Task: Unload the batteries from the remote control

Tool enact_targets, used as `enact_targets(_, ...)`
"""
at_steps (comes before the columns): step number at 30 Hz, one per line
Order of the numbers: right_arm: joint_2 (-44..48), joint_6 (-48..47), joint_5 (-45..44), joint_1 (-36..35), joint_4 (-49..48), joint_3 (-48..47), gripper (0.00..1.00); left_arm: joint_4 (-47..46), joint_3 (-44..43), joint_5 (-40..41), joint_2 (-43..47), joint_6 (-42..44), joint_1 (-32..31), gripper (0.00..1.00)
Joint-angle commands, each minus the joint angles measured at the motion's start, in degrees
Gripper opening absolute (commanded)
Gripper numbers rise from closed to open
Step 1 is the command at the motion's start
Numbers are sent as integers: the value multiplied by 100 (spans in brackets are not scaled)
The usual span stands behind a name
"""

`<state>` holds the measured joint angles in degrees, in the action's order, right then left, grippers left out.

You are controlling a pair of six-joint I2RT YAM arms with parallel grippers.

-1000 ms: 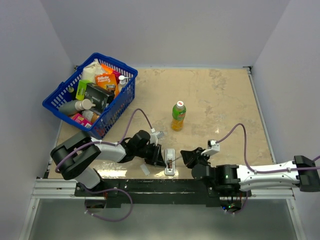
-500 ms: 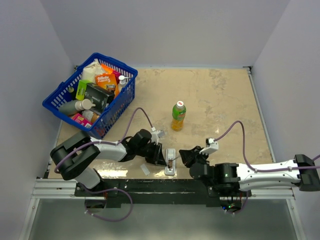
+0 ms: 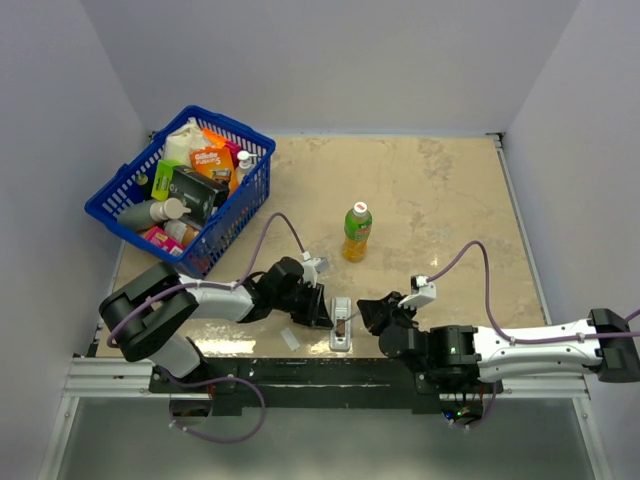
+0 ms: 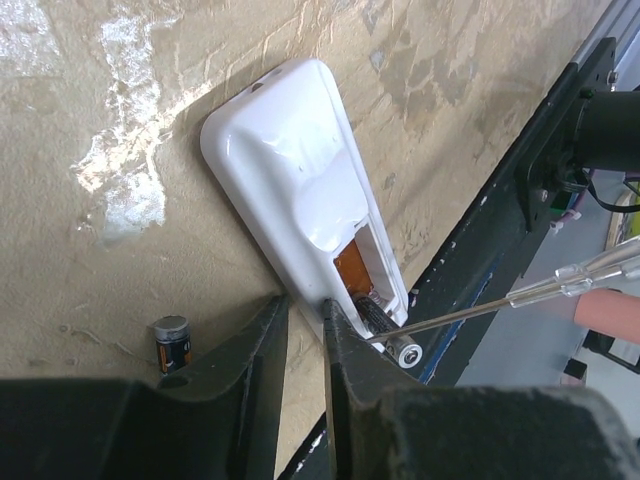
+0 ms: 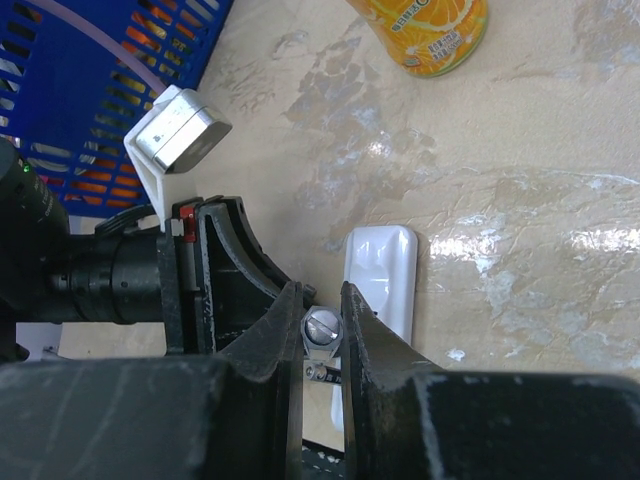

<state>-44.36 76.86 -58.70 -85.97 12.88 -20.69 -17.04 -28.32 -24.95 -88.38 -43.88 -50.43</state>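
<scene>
The white remote control (image 4: 300,180) lies near the table's front edge with its recess open; it also shows in the top view (image 3: 341,323) and the right wrist view (image 5: 385,270). One battery (image 4: 388,333) sits tilted in the recess, its metallic end poking past the remote's end. A second battery (image 4: 172,342) lies loose on the table beside my left gripper (image 4: 307,320), which is nearly shut, one finger against the remote's side edge. My right gripper (image 5: 322,300) is shut on a screwdriver (image 5: 322,328). Its thin shaft (image 4: 450,315) touches the tilted battery.
A small flat white piece (image 3: 290,339) lies left of the remote. A white-capped orange bottle (image 3: 356,231) stands behind it. A blue basket (image 3: 185,190) full of goods sits at the back left. The black front rail (image 4: 500,240) runs close to the remote.
My right gripper has shifted slightly left, toward the remote, with the screwdriver. The left arm has hardly moved.
</scene>
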Motion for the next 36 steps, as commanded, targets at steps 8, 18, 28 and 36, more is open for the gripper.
enact_targets(8, 76, 31, 201, -25, -49, -181, 0, 43, -183, 219, 145, 160, -28, 26)
enact_targets(18, 305, 40, 385, -33, -119, 3, 0, 148, -279, 219, 181, 195, -28, 26)
enact_targets(28, 551, -66, 149, -33, 713, -251, 0, 894, -807, 499, 453, 520, -28, 30)
enact_targets(36, -203, -786, -72, -33, 1182, -989, 0, 1088, -825, 764, 673, 398, -37, 31)
